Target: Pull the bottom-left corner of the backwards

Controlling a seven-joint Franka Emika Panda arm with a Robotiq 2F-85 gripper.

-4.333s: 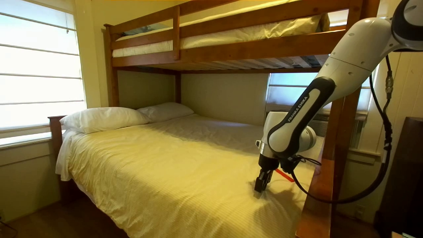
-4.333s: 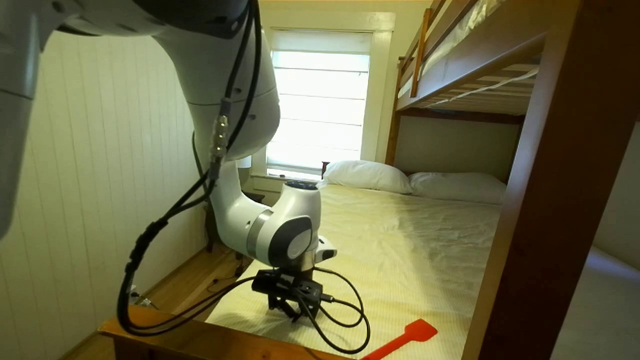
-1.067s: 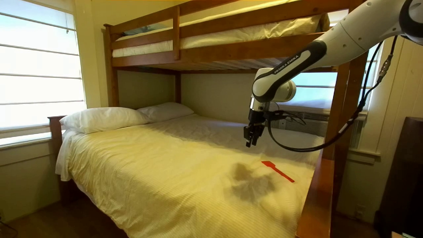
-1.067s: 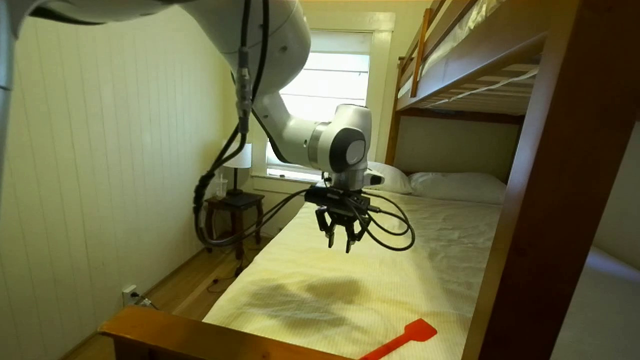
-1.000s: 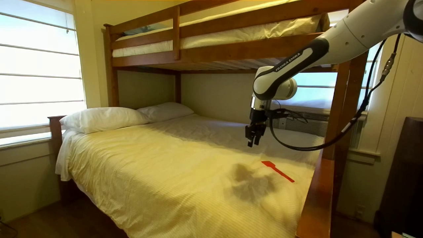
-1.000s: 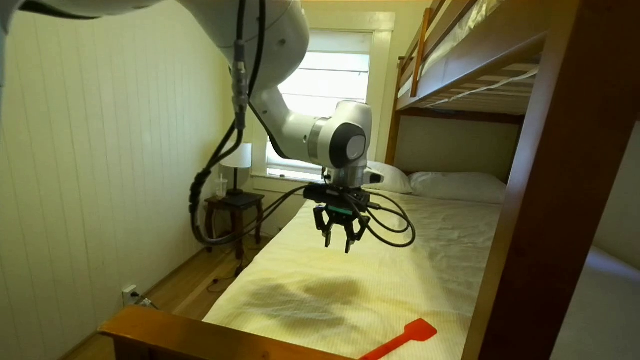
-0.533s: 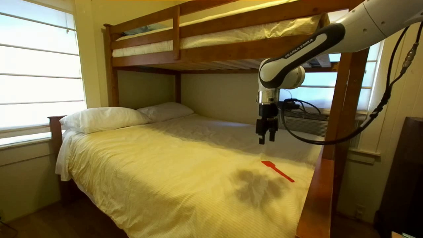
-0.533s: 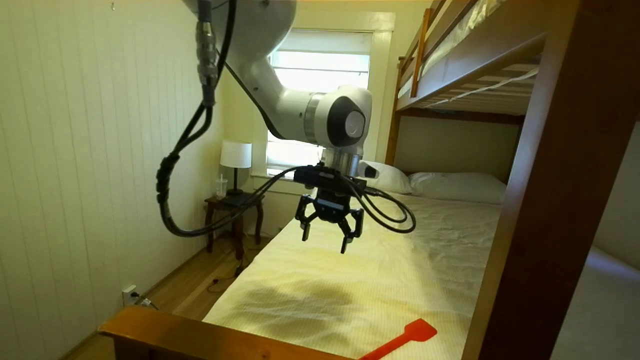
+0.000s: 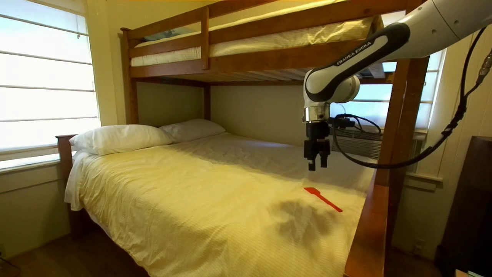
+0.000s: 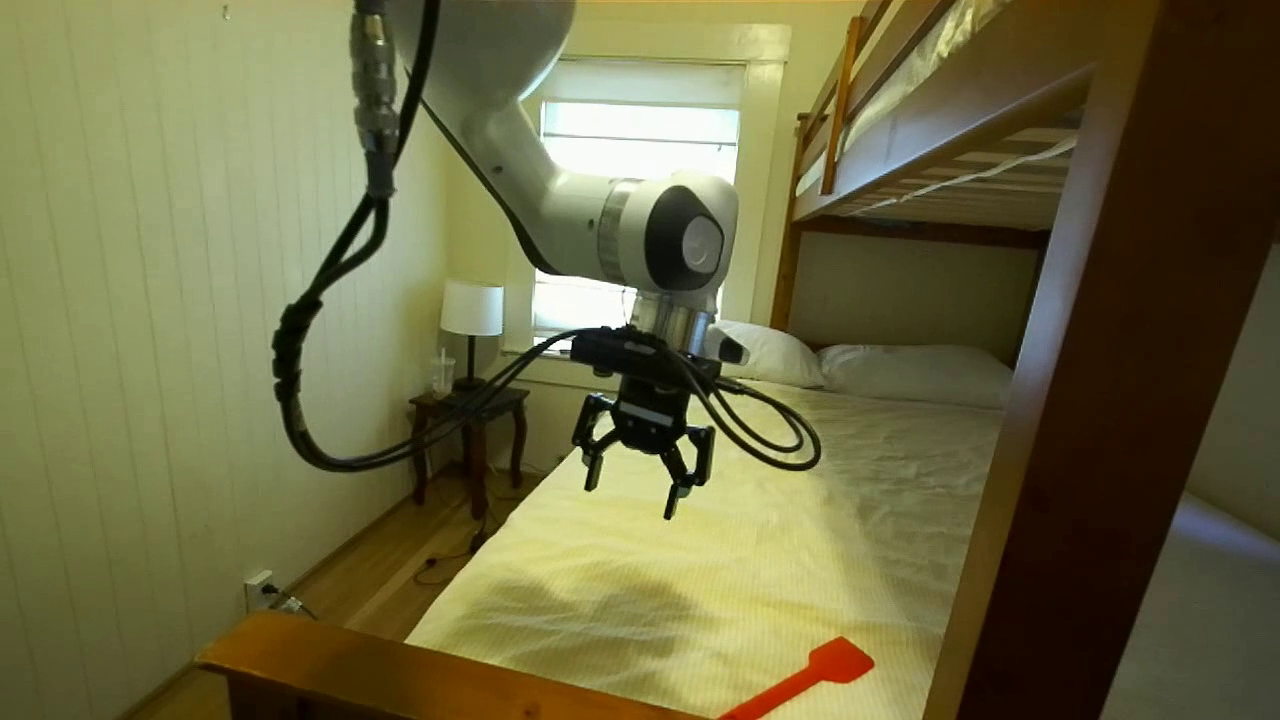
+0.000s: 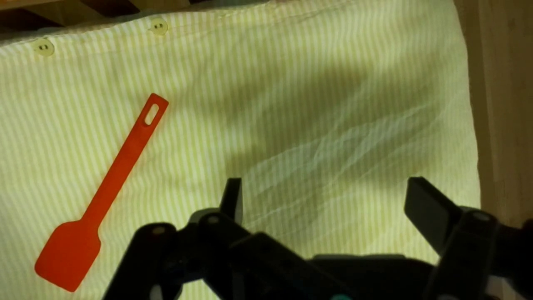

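Observation:
The pale yellow striped bed cover (image 9: 192, 192) spreads over the lower mattress in both exterior views. Its bottom-left corner (image 11: 437, 25) lies at the upper right of the wrist view, beside the wood floor; in an exterior view that corner (image 10: 440, 620) sits just behind the footboard. My gripper (image 10: 630, 500) hangs above the cover, apart from it, pointing down near the foot half. Its black fingers (image 11: 433, 214) stand wide apart, and only cover shows between them. Creases (image 11: 333, 154) and the arm's shadow mark the fabric below.
A red spatula (image 11: 120, 166) lies on the cover near the foot. The wooden footboard (image 10: 400, 660), a thick bunk post (image 10: 1100, 400) and the upper bunk rail (image 9: 288, 57) frame the bed. White pillows (image 9: 121, 139) rest at the head. A nightstand (image 10: 470, 405) stands beyond.
My gripper was down at the cover a few seconds ago and has risen off it. Over the last second its fingers have spread wider and it has shifted toward the foot end.

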